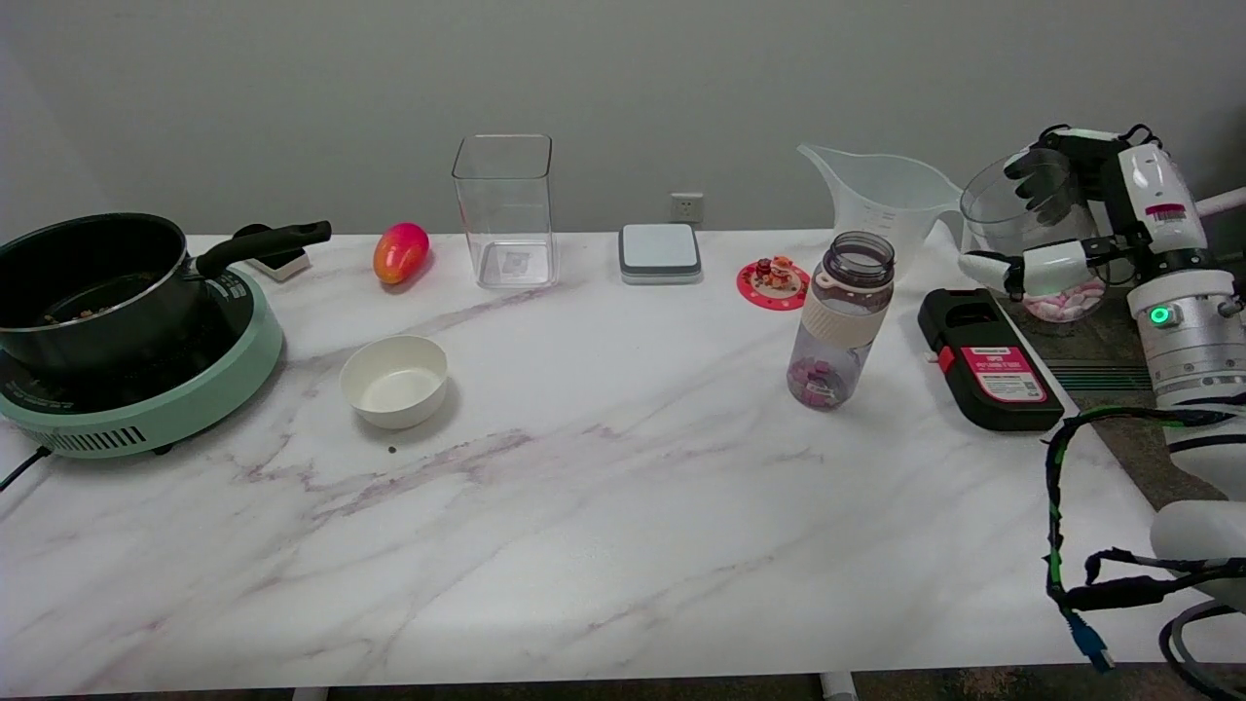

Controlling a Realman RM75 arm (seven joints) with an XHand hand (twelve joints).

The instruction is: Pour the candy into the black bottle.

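Some candy in black bottle [841,317], right hand [1066,219] gripping clear cup [1032,229] holding more candy [1066,304]

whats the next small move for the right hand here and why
Probably carry the clear cup leftward toward the dark bottle. The right hand grips the cup at the table's far right with pink candy still in its bottom, upright, well short of the bottle's open mouth; some candy already lies in the bottle.

The smoky dark bottle [839,319] stands upright and uncapped on the bench, some candy at its bottom. At its three o'clock, a clear cup [1034,234] holds pink-and-white candy [1066,304].
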